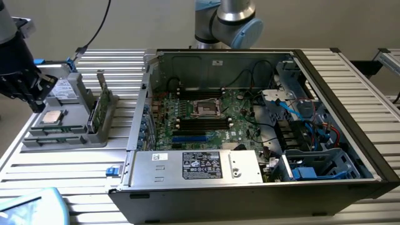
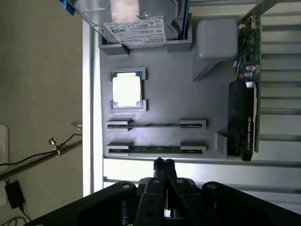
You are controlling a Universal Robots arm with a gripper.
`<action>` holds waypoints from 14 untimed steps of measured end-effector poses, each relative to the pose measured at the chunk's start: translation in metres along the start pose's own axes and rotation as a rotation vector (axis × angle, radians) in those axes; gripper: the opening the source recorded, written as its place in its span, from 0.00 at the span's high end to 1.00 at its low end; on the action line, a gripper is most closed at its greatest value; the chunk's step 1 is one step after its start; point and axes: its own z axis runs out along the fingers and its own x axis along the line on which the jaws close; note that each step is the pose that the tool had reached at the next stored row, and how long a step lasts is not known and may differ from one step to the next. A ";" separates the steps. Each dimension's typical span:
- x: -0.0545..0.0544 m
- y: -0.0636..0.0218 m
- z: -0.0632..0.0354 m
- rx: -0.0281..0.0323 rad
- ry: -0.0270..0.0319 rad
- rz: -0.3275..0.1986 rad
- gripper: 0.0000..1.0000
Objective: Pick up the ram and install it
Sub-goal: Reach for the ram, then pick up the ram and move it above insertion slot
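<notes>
Two ram sticks stand on edge in holders on the grey tray (image 2: pixel 160 70): the nearer ram stick (image 2: pixel 155 149) and a second ram stick (image 2: pixel 155 125) beside it. In the exterior view they lie at the tray's front (image 1: pixel 55 134). My gripper (image 2: pixel 163 163) hovers above the tray's edge, just short of the nearer stick, fingers pressed together and holding nothing. In the exterior view the gripper (image 1: pixel 35 104) hangs at the far left, over the tray's left side. The motherboard (image 1: pixel 206 117) with its black slots (image 1: pixel 203 123) lies inside the open computer case.
The tray also carries a square silvery processor (image 2: pixel 127 89), a hard drive (image 2: pixel 136 21) and an upright graphics card (image 2: pixel 244 103). The open case (image 1: pixel 350 108) has high metal walls, a power supply (image 1: pixel 200 166) in front and cables at the exterior view's right.
</notes>
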 end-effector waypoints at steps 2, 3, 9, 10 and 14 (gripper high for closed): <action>0.000 -0.0001 0.0031 0.0000 0.0000 0.000 0.90; -0.001 -0.0002 0.0049 0.0000 0.0000 -0.001 0.90; 0.000 -0.0004 0.0112 0.0010 0.0003 -0.002 0.90; 0.000 -0.0004 0.0112 0.0011 0.0002 -0.002 0.90; 0.000 -0.0004 0.0113 0.0010 0.0001 -0.002 0.90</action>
